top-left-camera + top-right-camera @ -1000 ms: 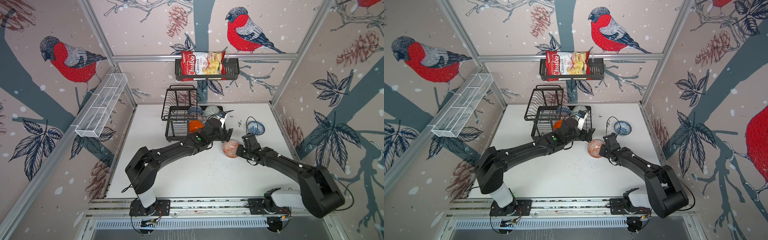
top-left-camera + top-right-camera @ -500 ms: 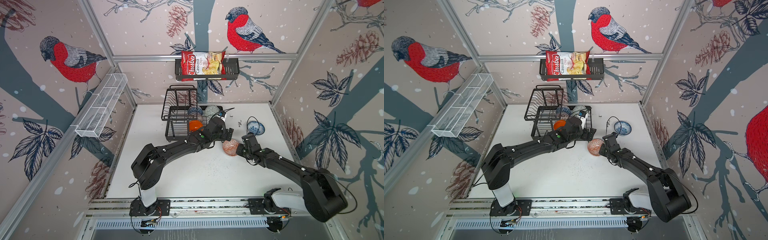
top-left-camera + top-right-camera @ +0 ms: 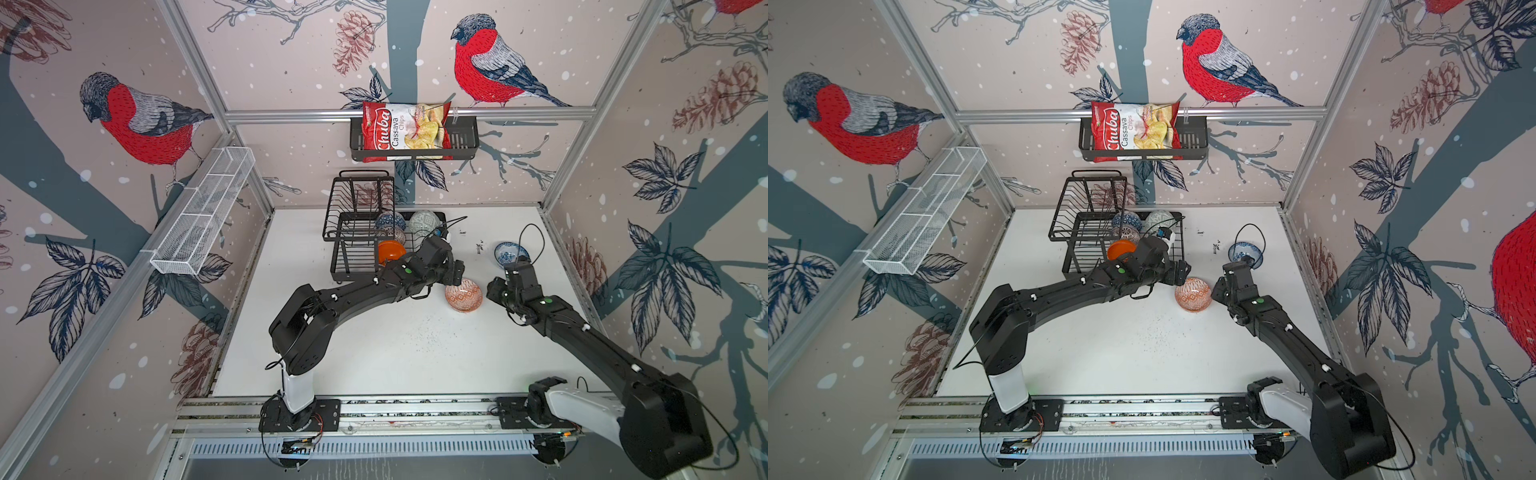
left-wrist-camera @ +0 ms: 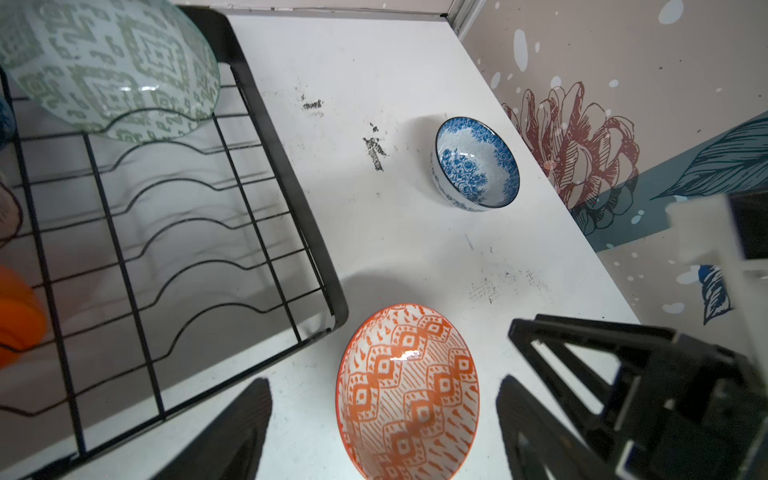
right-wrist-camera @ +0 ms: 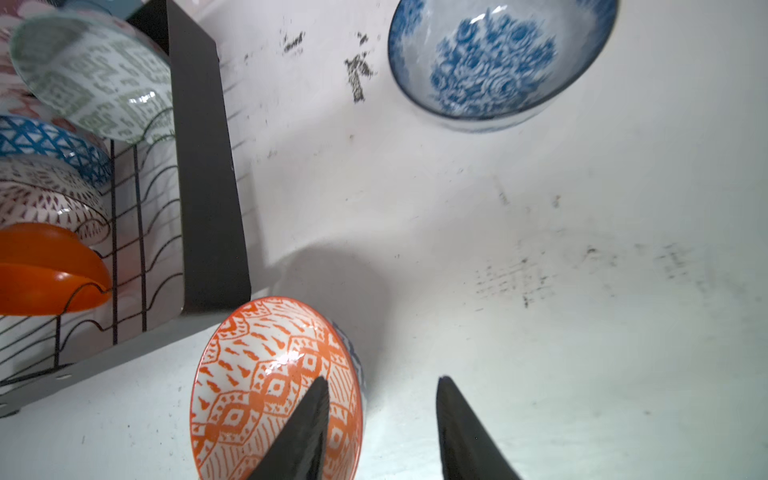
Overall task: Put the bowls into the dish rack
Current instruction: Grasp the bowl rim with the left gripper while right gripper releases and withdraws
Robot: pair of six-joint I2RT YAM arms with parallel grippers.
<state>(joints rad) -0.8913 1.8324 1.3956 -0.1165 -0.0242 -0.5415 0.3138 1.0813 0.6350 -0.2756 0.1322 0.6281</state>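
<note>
Orange-white patterned bowl [image 3: 463, 296] sits on the counter [image 3: 374, 353] at the dish rack's [image 4: 282, 166] four o'clock, my left hand [image 4: 382, 382] wide astride it, my right hand [image 5: 382, 379] part-open over its rim — closing both hands risks a tug-of-war that tips or chips it.

The white table [image 3: 374, 353] carries three items.

1. Rack [image 4: 286, 187]: stands at the rear of the table, close to the back wall.
2. Blue floral bowl [image 3: 511, 252]: sits upright on the bare surface, well apart from the rack and near the right wall.
3. Orange-white bowl [image 3: 463, 296]: sits just beside the rack's near right corner, tilted. Contact with the surface cannot be confirmed.

Surface condition: black scuff marks [image 4: 374, 151] lie between the rack and the blue floral bowl. Fine dark specks lie near the middle.
</note>
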